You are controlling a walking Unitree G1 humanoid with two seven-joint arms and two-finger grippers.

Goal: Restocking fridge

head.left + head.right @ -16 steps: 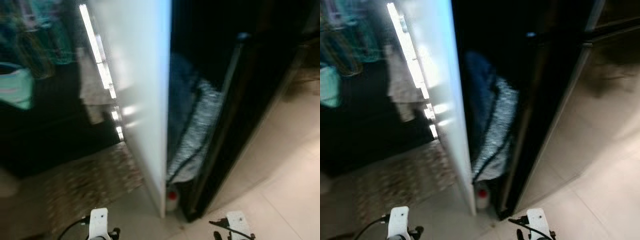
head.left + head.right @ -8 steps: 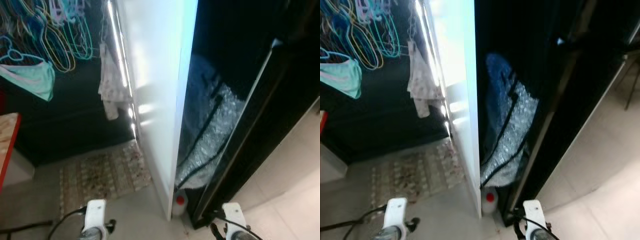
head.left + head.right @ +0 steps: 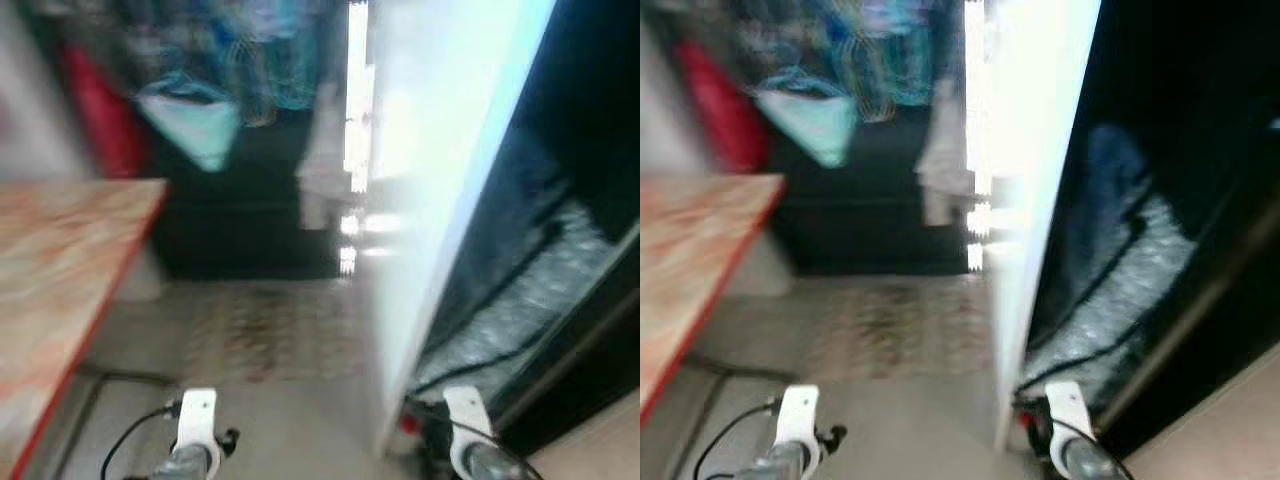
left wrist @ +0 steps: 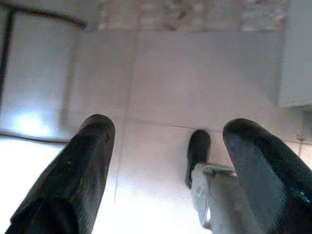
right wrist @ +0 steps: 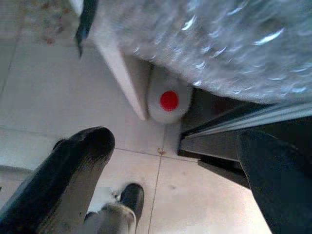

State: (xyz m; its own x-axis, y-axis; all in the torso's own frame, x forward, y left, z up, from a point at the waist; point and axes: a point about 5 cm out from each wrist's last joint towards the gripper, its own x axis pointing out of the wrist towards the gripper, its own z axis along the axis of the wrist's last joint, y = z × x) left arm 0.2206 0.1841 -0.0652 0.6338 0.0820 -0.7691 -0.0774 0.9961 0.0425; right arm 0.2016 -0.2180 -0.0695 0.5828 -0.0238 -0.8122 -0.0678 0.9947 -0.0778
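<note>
Both pincers hung wide open and empty: the left pincer (image 4: pixel 165 161) over bare floor, the right pincer (image 5: pixel 175 165) above a red-capped white jug (image 5: pixel 168 100). That jug beside the white fridge wall (image 3: pixel 440 200) looked rigid, smooth, probably heavy; best gripped at its neck.

The two head cameras look forward and steeply down from the robot's head, side by side, both blurred, and share the white panel edge (image 3: pixel 440 200), the patterned rug (image 3: pixel 270 325) and the wooden tabletop (image 3: pixel 60 260). The left wrist camera faces straight down at the tiled floor (image 4: pixel 195 78) between its black fingers (image 4: pixel 73 175). The right wrist camera also points down, close over a red-capped white jug (image 5: pixel 168 100) beside the bubble wrap (image 5: pixel 219 44) that the head views see from higher up.
</note>
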